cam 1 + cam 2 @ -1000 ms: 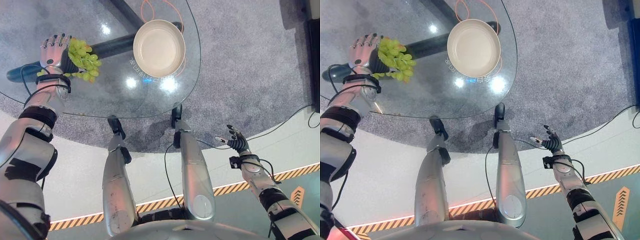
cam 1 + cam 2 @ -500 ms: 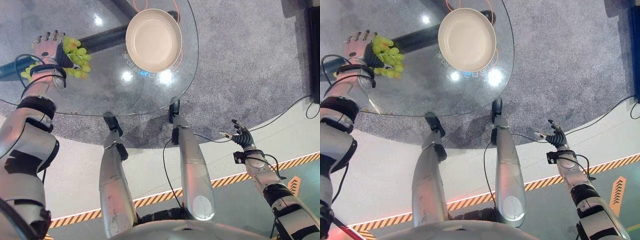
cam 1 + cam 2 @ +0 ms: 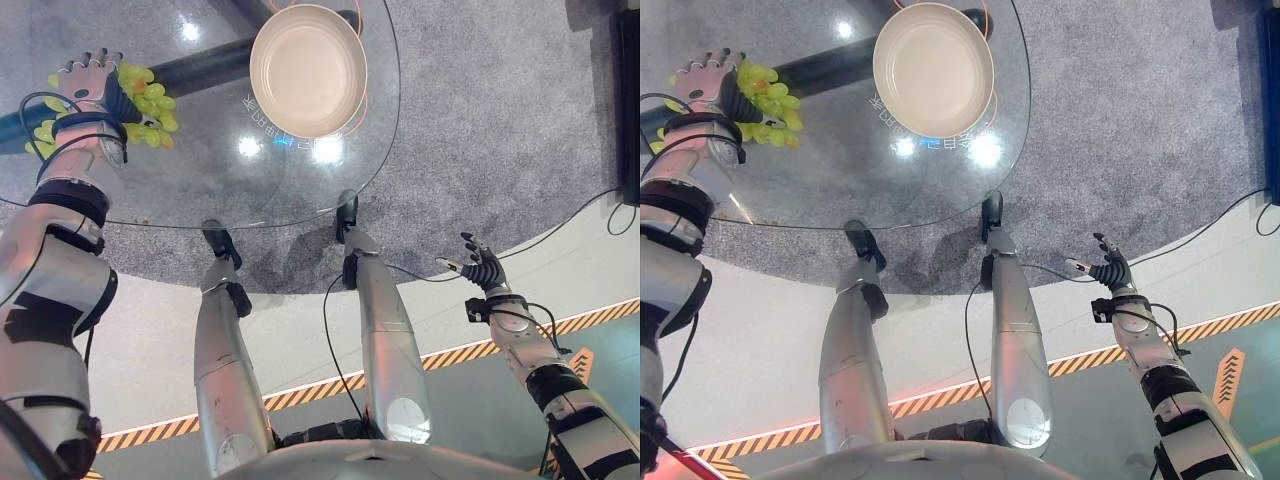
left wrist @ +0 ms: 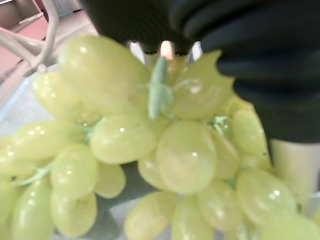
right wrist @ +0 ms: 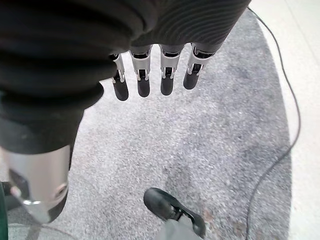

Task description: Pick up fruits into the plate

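A: How is the left hand point(image 3: 88, 82) being seen?

B: It is being held over the far left part of the glass table point(image 3: 200, 170), back upward, and a bunch of green grapes point(image 3: 145, 98) is lying under it, not yet gripped. In the left wrist view the grapes point(image 4: 150, 150) are being pressed right up against the dark cover, but the fingers are still being held open over the bunch.

A: And the right hand point(image 3: 1108, 272)?

B: It is being held well off the table, low on the right above the pale floor, with fingers point(image 5: 142, 82) being kept straight and spread, nothing in them.

A: Where is the plate being shown?

B: 1 cream plate point(image 3: 345, 45) is being shown bare near the table's right edge, well apart from the grapes, to their right.
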Robot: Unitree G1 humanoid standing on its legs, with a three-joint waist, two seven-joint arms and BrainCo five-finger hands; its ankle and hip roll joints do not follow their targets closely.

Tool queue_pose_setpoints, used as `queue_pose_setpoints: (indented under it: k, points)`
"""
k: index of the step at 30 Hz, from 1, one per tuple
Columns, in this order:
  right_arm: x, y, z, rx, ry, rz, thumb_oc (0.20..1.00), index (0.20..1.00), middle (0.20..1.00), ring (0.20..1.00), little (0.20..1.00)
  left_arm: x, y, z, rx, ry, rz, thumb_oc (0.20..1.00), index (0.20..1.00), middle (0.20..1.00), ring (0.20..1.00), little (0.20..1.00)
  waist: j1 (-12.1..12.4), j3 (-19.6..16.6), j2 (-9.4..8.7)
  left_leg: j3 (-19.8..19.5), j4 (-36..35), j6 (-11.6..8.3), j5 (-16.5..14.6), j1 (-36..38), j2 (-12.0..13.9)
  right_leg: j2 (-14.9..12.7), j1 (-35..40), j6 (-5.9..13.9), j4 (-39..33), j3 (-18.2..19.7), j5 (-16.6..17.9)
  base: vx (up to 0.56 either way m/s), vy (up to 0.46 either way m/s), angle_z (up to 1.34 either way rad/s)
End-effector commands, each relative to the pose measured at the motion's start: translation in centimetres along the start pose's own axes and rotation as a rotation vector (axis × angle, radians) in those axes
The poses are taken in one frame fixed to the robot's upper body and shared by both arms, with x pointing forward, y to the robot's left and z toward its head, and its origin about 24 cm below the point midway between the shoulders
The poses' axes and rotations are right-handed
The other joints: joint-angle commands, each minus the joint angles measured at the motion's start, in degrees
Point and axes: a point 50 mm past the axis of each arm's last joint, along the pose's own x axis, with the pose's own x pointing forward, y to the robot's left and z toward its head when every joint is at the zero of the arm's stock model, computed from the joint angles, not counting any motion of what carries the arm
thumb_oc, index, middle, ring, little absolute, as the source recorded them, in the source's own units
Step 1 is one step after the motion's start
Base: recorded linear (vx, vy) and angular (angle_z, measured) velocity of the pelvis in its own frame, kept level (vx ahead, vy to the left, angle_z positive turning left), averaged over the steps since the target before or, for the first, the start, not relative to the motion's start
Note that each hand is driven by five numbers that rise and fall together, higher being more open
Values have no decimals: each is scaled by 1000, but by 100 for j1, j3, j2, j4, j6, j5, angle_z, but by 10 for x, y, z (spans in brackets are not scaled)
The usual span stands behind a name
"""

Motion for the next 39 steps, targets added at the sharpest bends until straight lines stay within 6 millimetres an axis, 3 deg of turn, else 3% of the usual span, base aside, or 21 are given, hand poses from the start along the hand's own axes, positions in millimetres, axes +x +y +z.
queue_pose_setpoints:
  k: [1, 7, 22, 30, 31, 32, 39]
  points:
    - [5, -20, 16, 11, -55, -60, 1000, 1000, 1000, 1000, 1000, -41, -76, -72, 118, 299, -276, 200, 200, 200, 200, 200, -80, 94, -283, 150, 478, 167, -617, -272, -460, 419, 179, 122, -338, -213, 141, -5, -14, -4]
    - [11, -21, 33, 5, -99, -76, 1000, 1000, 1000, 1000, 1000, -45, -83, -71, 63, 304, -260, 200, 200, 200, 200, 200, -81, 94, -376, 160, 388, 161, -588, -268, -470, 466, 187, 129, -372, -258, 168, -2, -1, -8]
    - [7, -21, 34, -10, -125, -95, 1000, 1000, 1000, 1000, 1000, -43, -83, -62, -132, 277, -168, 200, 200, 200, 200, 200, -79, 94, -303, 270, 286, 178, -559, -49, -501, 489, 360, 103, -326, -272, 49, 0, 1, 0]
    - [-1, -12, 25, 1, -111, -88, 1000, 1000, 1000, 1000, 1000, -42, -75, -52, -368, 238, 17, 200, 200, 200, 200, 200, -16, 94, -284, 313, 100, 167, -523, 237, -518, 495, 622, 111, -451, -310, 19, 2, -8, 0]
    - [-3, -10, 24, 3, -108, -86, 1000, 1000, 1000, 1000, 1000, -42, -74, -51, -410, 239, 38, 200, 200, 200, 200, 200, -9, 94, -280, 321, 73, 162, -520, 278, -517, 492, 663, 114, -476, -316, 19, -63, -28, 1]
    - [-3, -9, 24, 7, -113, -90, 1000, 1000, 1000, 1000, 1000, -41, -68, -47, -489, 224, 95, 200, 200, 200, 200, 200, -17, 94, -280, 396, -29, 214, -302, 210, -548, 465, 582, 65, -562, -328, 191, -61, -27, 2]
    - [-14, 1, 12, 12, -94, -82, 1000, 1000, 1000, 1000, 1000, -42, -57, -30, -804, 168, 219, 200, 200, 200, 200, 200, 41, 94, -220, 417, -130, 218, -337, 475, -594, 421, 837, 82, -625, -359, 127, 1, -15, 6]
